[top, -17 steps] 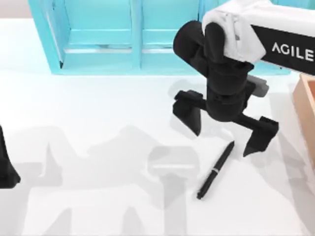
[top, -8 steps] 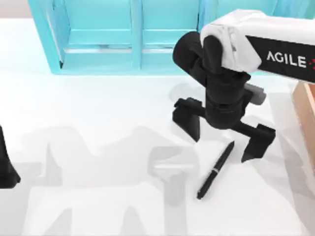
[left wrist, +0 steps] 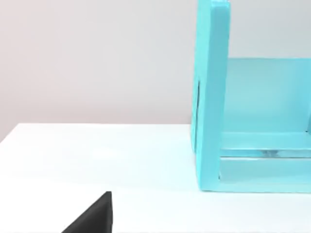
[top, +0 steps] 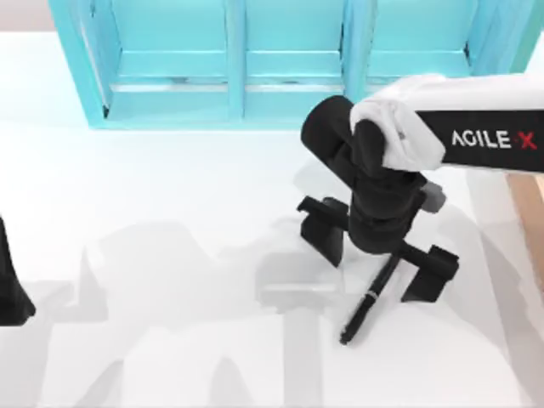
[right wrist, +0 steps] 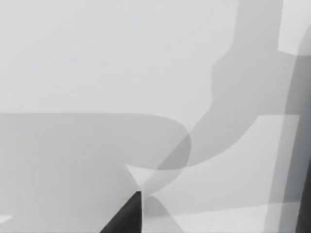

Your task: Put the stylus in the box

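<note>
Right now the right hand hangs over the upper half of the stylus, fingers spread wide, one finger on the shelf side of the rod and the other on the side toward the worktop's right edge. The stylus lies flat on the white worktop, slanted, its upper end hidden under the wrist and its lower end pointing toward the near edge; the thin silver ring sits just below the hand. The box shows as a tan sliver at the right edge of the top view, well apart from the stylus. Judging from this, the step in hand is the descent to grasp — the fingers already straddle the rod, so what counts is lowering straight until the tips are level with it, then closing squarely across its width. A slim round rod will probably roll or pivot if one finger arrives first, so the hand should be centred over the shaft, ideally near the ring for balance. How close the tips are to the surface I cannot tell. The left hand rests parked at the worktop's left edge — whether it is open or closed cannot be told — and the turquoise shelf unit stands along the far side, out of the way.
</note>
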Robot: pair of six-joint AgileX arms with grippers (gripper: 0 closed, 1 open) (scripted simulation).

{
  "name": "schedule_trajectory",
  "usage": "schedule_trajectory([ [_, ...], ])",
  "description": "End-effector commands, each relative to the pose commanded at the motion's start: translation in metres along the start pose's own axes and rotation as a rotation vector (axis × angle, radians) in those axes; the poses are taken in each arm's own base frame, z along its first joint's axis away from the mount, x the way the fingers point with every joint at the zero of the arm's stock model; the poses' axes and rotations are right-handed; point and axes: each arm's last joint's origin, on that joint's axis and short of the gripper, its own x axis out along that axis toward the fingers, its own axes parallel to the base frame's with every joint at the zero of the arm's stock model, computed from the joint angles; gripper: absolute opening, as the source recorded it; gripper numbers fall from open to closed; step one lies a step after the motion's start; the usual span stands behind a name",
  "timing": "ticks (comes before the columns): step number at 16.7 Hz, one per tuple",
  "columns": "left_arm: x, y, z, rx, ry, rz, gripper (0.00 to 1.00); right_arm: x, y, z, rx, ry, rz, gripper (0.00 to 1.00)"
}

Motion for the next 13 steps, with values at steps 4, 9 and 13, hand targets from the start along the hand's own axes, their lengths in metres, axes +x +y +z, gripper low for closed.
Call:
schedule_trajectory([
  [4, 0.0000, 0.0000, 0.0000, 0.000, 0.000, 0.000, 1.00, 0.0001, 0.0000, 0.0000, 0.000, 0.000, 0.000, 0.92],
  [9, 0.0000, 0.0000, 0.0000, 0.000, 0.000, 0.000, 1.00, 0.0001, 0.0000, 0.0000, 0.000, 0.000, 0.000, 0.55],
  [13, 0.0000, 0.0000, 0.0000, 0.000, 0.000, 0.000, 1.00, 0.0001, 0.0000, 0.0000, 0.000, 0.000, 0.000, 0.25],
])
